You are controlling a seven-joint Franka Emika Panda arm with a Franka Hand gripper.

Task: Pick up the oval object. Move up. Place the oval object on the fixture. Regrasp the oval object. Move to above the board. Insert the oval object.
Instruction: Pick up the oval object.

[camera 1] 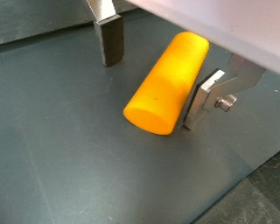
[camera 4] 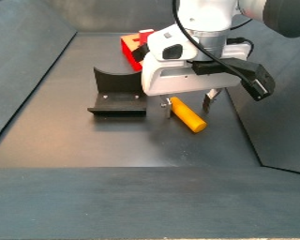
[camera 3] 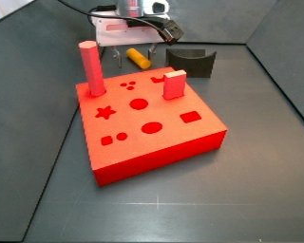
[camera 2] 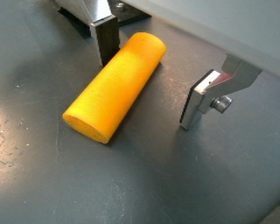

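Beyond the red board point(camera 3: 148, 128) and the fixture point(camera 3: 190, 63), the gripper point(camera 1: 154, 83) hovers low with fingers spread around the oval object point(camera 1: 166, 82), lying on the floor; apparently the pick-up step: closing squarely comes next.

Yellow-orange oval object point(camera 1: 166, 84), red board point(camera 3: 148, 131), black fixture point(camera 4: 116, 93), silver claw point(camera 2: 154, 77) w/ dark pads.

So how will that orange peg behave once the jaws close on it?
The oval object lies flat on its side between the open gripper, so an uneven push would probably roll it. Its surface looks smooth, so it may slip. It looks rigid, unlikely to deform.
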